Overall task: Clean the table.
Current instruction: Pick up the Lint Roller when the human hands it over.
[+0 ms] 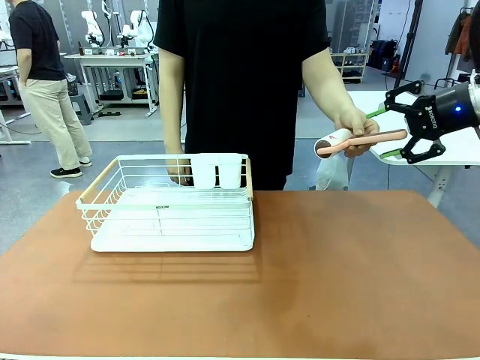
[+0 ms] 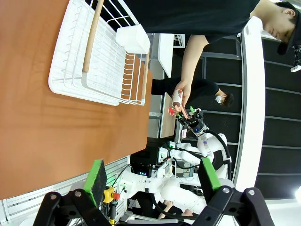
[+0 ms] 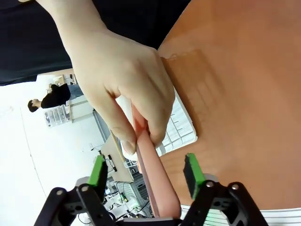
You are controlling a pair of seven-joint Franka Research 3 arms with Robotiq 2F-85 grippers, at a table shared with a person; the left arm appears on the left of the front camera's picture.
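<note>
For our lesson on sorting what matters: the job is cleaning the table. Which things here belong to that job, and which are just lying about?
Part of the job:
- table
- pink-handled lint roller
- person's hand holding it out
- right claw, open around the handle

Just lying about:
- white dish rack
- white holder at its far side

The tabletop (image 1: 337,277) is open from centre round through 3, 6 and 9 o'clock. A white wire rack (image 1: 172,225) blocks 10 to 11 o'clock. At 2 o'clock, above the far edge, a person's hand (image 1: 356,127) holds a pink handle (image 1: 384,138) between the jaws of the right gripper (image 1: 379,135), with a gap on either side.
</note>
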